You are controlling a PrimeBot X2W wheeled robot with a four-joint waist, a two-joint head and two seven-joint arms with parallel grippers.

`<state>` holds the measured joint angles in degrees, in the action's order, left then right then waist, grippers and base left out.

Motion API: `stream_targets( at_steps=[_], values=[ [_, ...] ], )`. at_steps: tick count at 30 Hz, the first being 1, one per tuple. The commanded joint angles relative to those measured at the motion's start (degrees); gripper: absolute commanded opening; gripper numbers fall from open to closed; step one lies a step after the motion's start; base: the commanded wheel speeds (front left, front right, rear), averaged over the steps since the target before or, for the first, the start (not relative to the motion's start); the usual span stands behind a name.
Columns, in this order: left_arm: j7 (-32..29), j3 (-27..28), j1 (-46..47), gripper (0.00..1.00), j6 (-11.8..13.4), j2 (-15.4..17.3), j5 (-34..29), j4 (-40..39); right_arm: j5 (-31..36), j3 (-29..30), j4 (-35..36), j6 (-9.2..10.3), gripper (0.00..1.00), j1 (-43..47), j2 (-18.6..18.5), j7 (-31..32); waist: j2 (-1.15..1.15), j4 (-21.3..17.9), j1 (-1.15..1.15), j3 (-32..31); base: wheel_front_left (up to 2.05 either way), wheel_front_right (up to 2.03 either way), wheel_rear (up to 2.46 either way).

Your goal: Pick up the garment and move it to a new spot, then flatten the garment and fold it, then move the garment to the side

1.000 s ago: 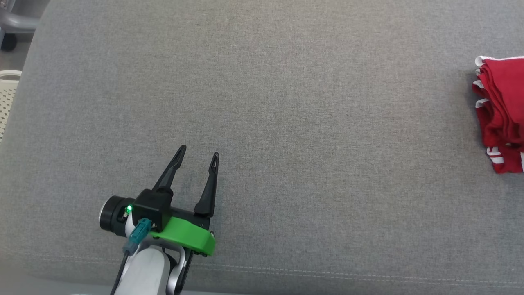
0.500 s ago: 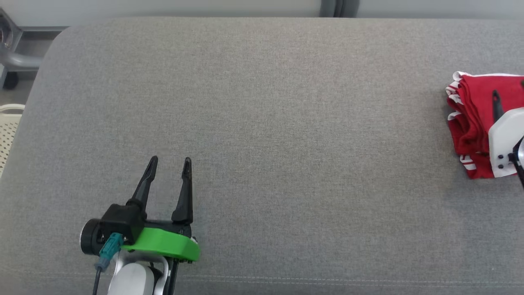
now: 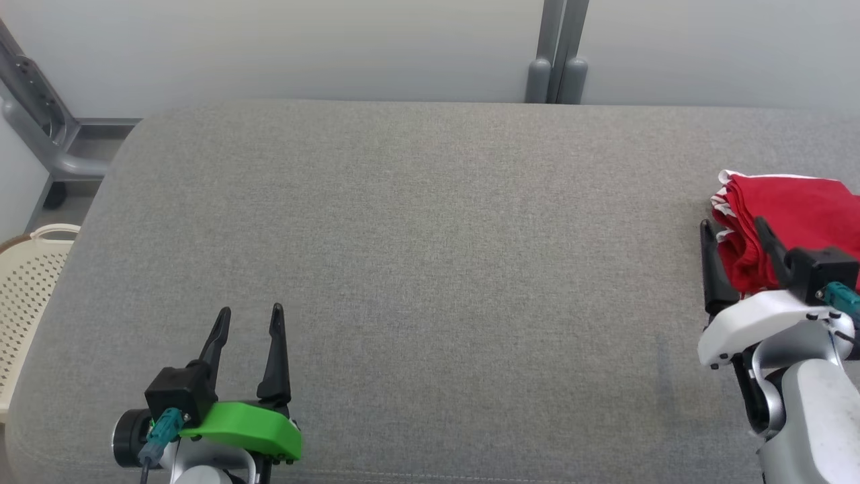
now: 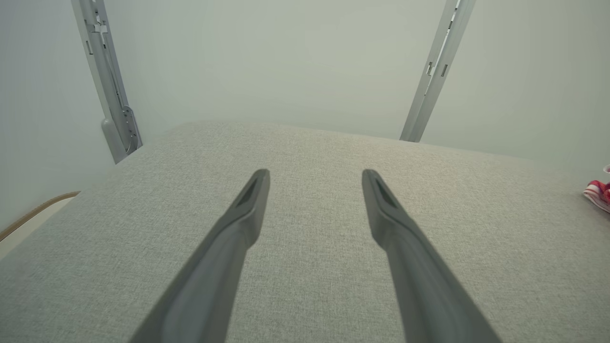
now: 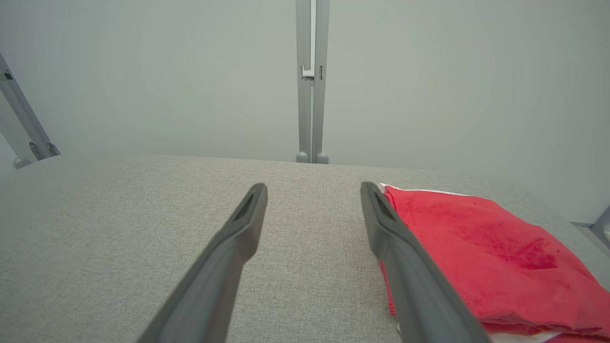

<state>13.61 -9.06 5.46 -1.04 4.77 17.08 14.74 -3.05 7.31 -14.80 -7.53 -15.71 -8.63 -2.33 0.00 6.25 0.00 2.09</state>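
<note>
The garment [image 3: 793, 215] is red with white trim and lies folded at the far right of the grey cushion [image 3: 430, 269]. In the right wrist view the garment [image 5: 481, 247] lies just right of my right fingertips. My right gripper [image 3: 732, 232] stands open beside the garment's left edge, holding nothing; its right finger overlaps the cloth in the head view. Far off at the lower left, my left gripper [image 3: 248, 312] is open and empty above bare cushion. In the left wrist view a sliver of the garment [image 4: 599, 193] shows at the right edge.
A pale perforated basket [image 3: 27, 289] stands off the cushion's left edge. Behind the cushion are a plain wall and grey metal posts [image 3: 556, 60]. Wide bare cushion lies between the two grippers.
The head camera has tilted up, bringing the wall and the cushion's far edge into view. My right gripper has come into the picture beside the garment. The garment lies as before.
</note>
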Motion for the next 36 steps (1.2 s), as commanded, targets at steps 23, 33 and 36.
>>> stream_targets(
  at_steps=[23,33,36],
  values=[
    [0.95,0.02,-4.08,1.00,-0.55,3.69,0.25,1.32,-11.58,-4.00,2.91,0.06,1.00,13.61,5.62,-4.03,0.00,0.16,0.00,-4.04,0.00,0.00,0.00],
    [1.18,0.02,-4.08,1.00,-0.45,3.42,0.91,1.78,-13.05,-5.67,2.13,0.06,1.00,12.67,5.60,-4.82,0.00,0.04,0.00,-4.05,0.00,0.00,0.00],
    [1.20,-0.06,-3.98,1.00,-0.32,3.38,1.02,1.99,-12.53,-5.78,2.04,0.06,1.00,12.32,5.61,-4.89,0.00,0.12,0.00,-4.05,0.00,0.00,0.00]
  ],
)
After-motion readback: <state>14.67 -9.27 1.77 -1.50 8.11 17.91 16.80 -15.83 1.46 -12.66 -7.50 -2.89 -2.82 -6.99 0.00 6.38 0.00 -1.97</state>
